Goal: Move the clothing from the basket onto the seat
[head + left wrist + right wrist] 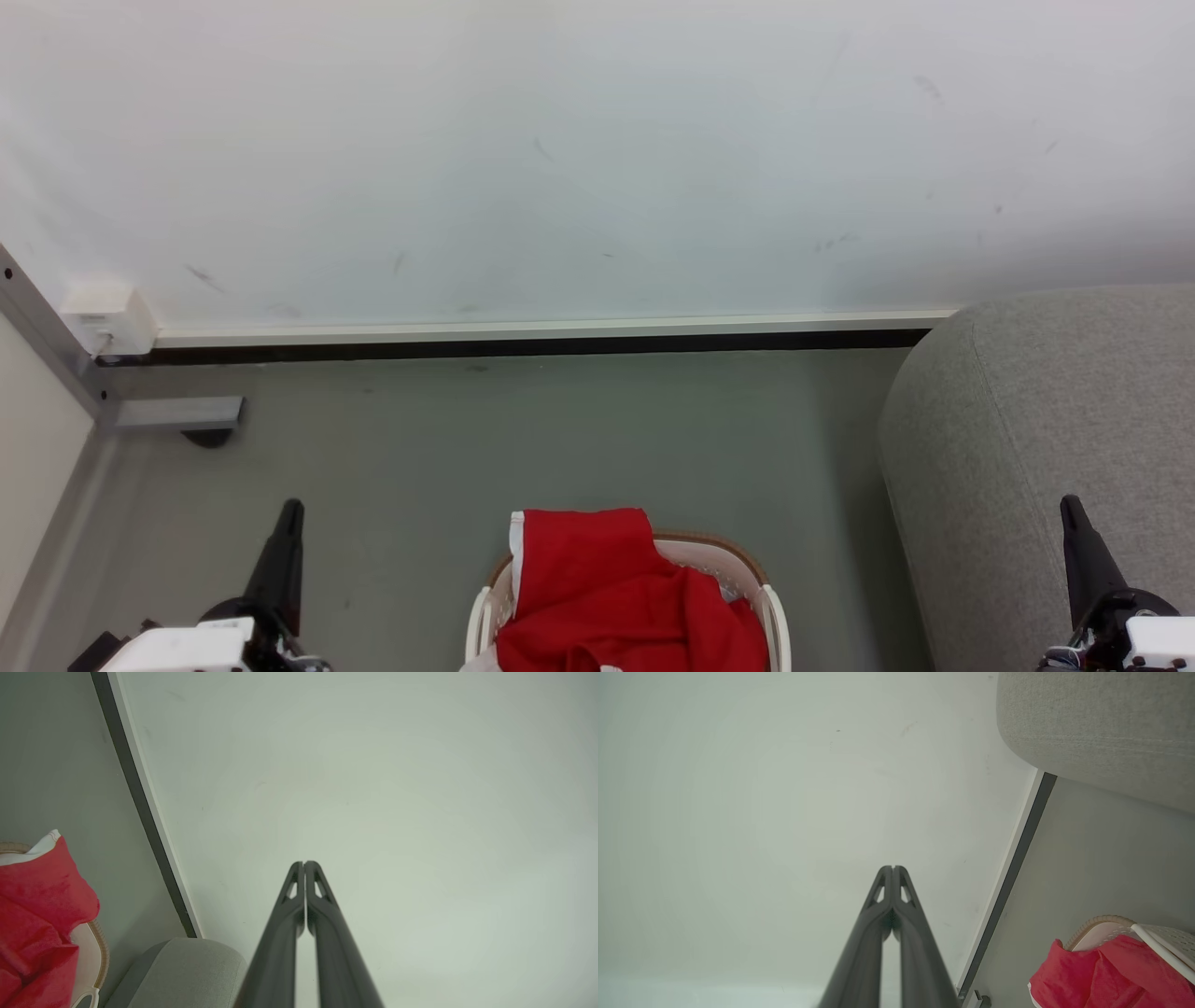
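Observation:
Red clothing (616, 597) with a white trim band is heaped in the cream-white basket (773, 611) at the bottom middle of the head view, one part draped over the far rim. The grey sofa seat (1036, 439) stands to the right of the basket. My left gripper (291, 509) rests at the lower left, shut and empty, well left of the basket. My right gripper (1067, 504) is shut and empty at the lower right, in front of the sofa. The left wrist view shows the clothing (37, 924), basket (91, 956) and sofa (187, 970); the right wrist view shows the clothing (1101, 975).
A white wall (560, 159) with a dark skirting strip (523, 347) runs behind the grey floor (523, 448). At the left stand a grey metal frame leg (177, 413) and a white box (107, 317) on the wall.

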